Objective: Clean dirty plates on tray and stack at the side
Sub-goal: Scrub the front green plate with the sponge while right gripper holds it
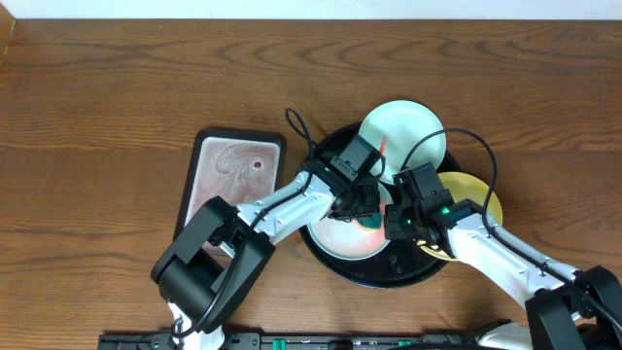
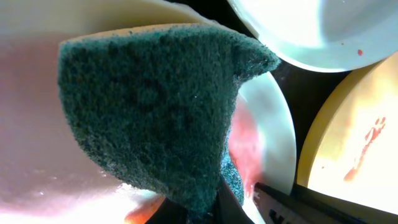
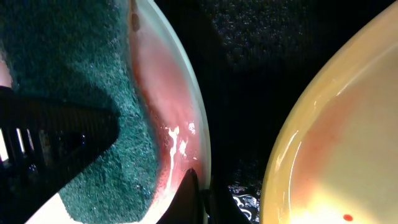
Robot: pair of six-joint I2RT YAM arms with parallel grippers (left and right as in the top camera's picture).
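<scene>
A round black tray (image 1: 342,270) holds three plates. A pale plate (image 1: 342,241) lies at the tray's front left, its surface smeared red (image 2: 249,143) (image 3: 163,93). My left gripper (image 1: 362,202) is shut on a green sponge (image 2: 149,106) and presses it on this plate; the sponge also shows in the right wrist view (image 3: 68,74). My right gripper (image 1: 394,226) is shut on this plate's right rim (image 3: 198,186). A second pale plate (image 1: 408,131) with small red specks lies at the back (image 2: 311,31). A yellow plate (image 1: 481,194) with red smears lies at the right (image 2: 360,149) (image 3: 336,137).
A small rectangular white tray with a dark rim (image 1: 231,175) lies left of the black tray, smeared with reddish marks. Black cables (image 1: 301,131) loop over the tray's back. Bare wooden table lies all round.
</scene>
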